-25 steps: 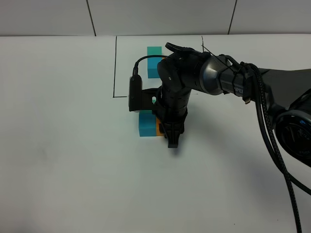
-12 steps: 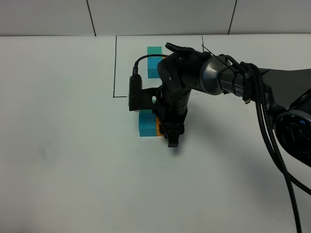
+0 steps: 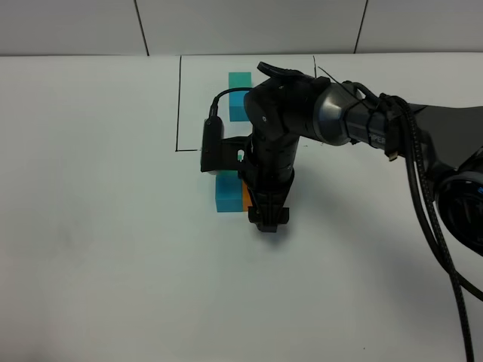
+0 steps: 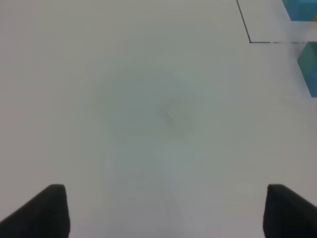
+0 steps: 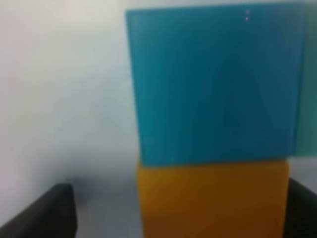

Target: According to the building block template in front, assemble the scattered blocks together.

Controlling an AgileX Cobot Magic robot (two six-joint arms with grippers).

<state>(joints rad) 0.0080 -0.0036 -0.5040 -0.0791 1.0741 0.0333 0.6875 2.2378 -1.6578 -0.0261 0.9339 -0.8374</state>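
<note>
Right wrist view shows my right tool (image 5: 178, 208) with its 2 fingers spread, flanking the orange block (image 5: 213, 198) without gripping it; the blue block (image 5: 213, 89) touches it. Exterior high view puts both blocks on the white surface (image 3: 98, 249) just outside the black frame (image 3: 179, 105), near the template (image 3: 239, 96). My left tool (image 4: 166, 210) hangs wide, holding nothing.

My workspace is a plain white table (image 3: 98, 249), matte and unmarked across its near and left portions, meeting a pale grey back wall (image 3: 249, 26) split by two thin dark vertical seams into three panels.
</note>
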